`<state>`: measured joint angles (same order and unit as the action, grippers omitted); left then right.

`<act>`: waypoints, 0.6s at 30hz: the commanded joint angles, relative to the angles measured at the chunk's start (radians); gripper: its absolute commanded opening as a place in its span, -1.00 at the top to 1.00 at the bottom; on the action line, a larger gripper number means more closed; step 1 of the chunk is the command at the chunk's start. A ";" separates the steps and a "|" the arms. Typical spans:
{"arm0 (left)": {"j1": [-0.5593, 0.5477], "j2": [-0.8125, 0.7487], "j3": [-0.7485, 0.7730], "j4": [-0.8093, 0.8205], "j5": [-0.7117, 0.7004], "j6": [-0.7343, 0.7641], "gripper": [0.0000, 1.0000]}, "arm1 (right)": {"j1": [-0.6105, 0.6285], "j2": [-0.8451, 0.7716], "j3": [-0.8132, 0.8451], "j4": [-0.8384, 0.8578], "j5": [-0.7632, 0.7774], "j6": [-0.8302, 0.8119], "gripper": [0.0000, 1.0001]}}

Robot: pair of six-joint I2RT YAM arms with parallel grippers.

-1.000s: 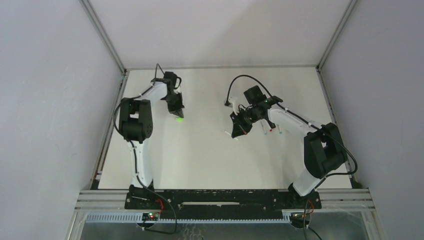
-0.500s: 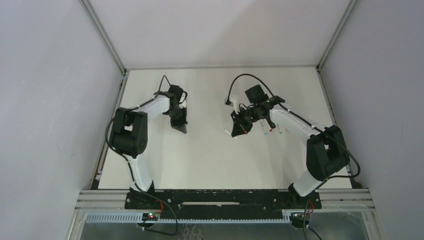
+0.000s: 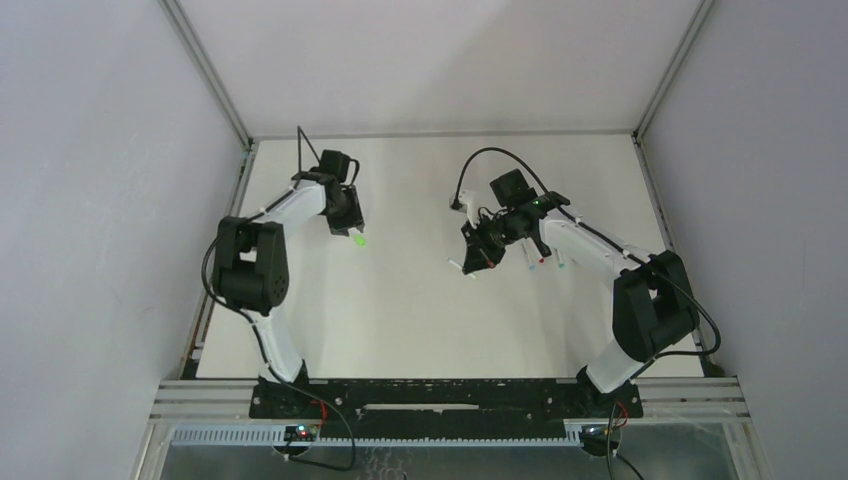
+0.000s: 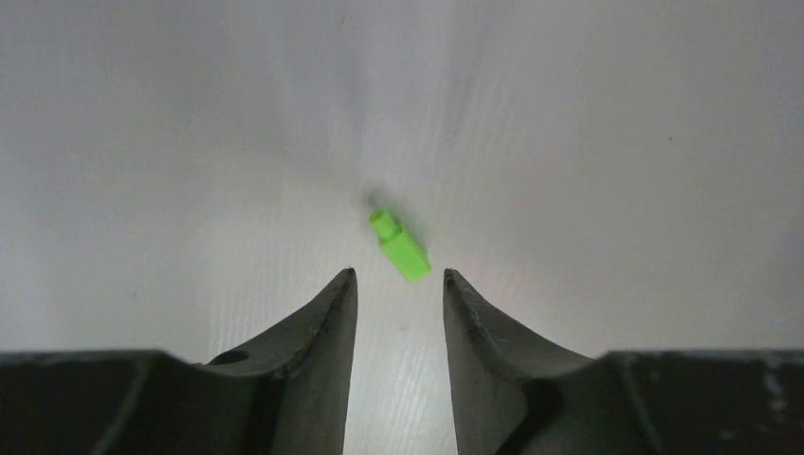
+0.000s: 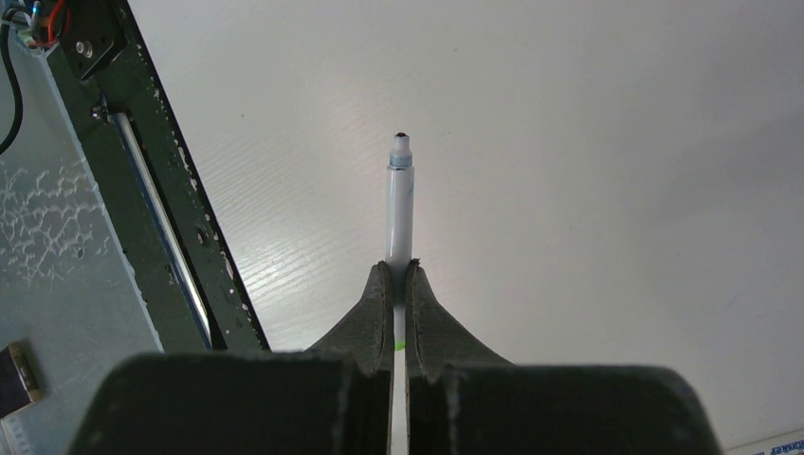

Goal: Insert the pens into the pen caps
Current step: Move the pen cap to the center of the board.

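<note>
Bright green cap (image 4: 399, 246) lies flat on the white table (image 3: 430, 330), just ahead of the left gripper (image 4: 398, 274), whose jaws stand apart with nothing between them. Half a second ago this gripper sat over the cap and hid it from the top camera. The arm has since risen a little, and the cap is exposed again in about the same spot. Judgement: no grasp was made, so the pick-up must be repeated. The right gripper (image 5: 398, 267) has not moved. Its jaws are clamped on a white pen (image 5: 399, 204) with the nib end projecting forward, well apart from the cap. Insertion cannot begin until the cap is held
</note>
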<state>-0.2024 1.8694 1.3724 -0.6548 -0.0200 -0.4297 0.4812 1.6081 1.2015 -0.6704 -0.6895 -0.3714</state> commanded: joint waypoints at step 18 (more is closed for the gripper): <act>-0.022 0.220 0.170 -0.095 -0.004 -0.121 0.46 | -0.001 -0.056 0.028 -0.005 -0.021 -0.003 1.00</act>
<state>-0.2085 2.0644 1.5101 -0.7242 -0.0677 -0.5369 0.4812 1.5925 1.2015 -0.6731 -0.6907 -0.3717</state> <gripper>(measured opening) 0.331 0.018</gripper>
